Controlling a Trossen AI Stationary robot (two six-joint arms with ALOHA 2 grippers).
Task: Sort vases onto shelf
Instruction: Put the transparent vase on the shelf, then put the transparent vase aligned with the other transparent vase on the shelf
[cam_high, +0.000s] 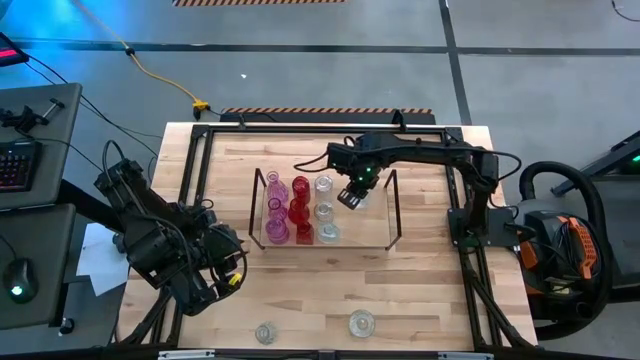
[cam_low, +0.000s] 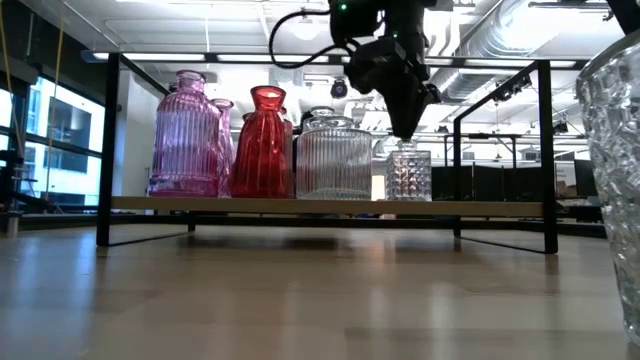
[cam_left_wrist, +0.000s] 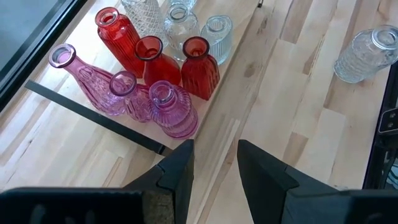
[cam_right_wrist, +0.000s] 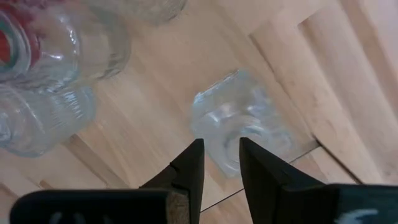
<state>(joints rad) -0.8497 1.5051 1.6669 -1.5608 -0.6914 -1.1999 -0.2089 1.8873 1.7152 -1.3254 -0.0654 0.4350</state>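
- On the low light-wood shelf (cam_high: 375, 235) with dark wire frames at its ends, we count three pink ribbed glass vases (cam_high: 276, 210) in the left column, three red glass vases (cam_high: 300, 208) in the middle and three clear glass vases (cam_high: 324, 210) to their right.
- Above the shelf's right part our right gripper (cam_high: 350, 198) hangs over a small squarish cut-glass clear vase (cam_low: 408, 174), which stands on the board just beside the clear column.
- Its jaws are spread a little, one on each side of that vase's top in the right wrist view; we cannot tell whether the fingers (cam_right_wrist: 189, 168) touch the glass, so we judge this as either a release or a grasp at the shelf.
- Our left gripper (cam_left_wrist: 214, 165) waits off the shelf over the near-left of the wooden tabletop (cam_high: 420, 290), jaws parted and holding nothing.
- Near the front edge two clear glass vases remain off the shelf: a smaller one (cam_high: 265, 332) to the left and a rounder one (cam_high: 361, 323) to the right.
- By our reckoning most of the sorting is done; the two near vases have yet to join the clear group.
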